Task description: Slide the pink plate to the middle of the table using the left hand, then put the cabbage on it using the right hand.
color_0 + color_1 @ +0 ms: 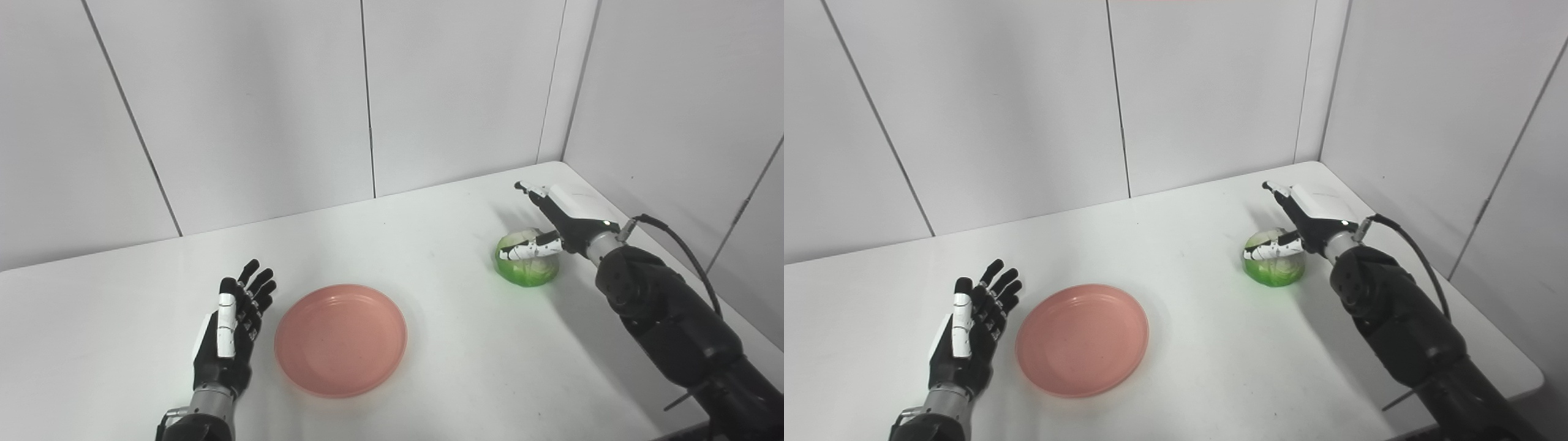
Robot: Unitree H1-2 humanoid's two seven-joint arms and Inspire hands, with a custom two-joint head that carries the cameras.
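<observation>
Right eye view only: table (pixel 1507 361) front-right corner beyond right hand (pixel 1311 223)

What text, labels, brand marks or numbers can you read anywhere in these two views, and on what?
None: no readable text in either view.
pink plate: plain, no print.
cabbage: no label.
right hand: white cover blank, one small green light, no lettering.
left hand: no markings.
table and wall panels: bare.

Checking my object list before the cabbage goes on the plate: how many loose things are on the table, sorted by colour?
Pink: 1, the round pink plastic plate
Green: 1, the round green cabbage, under the right hand
Total: 2
</observation>
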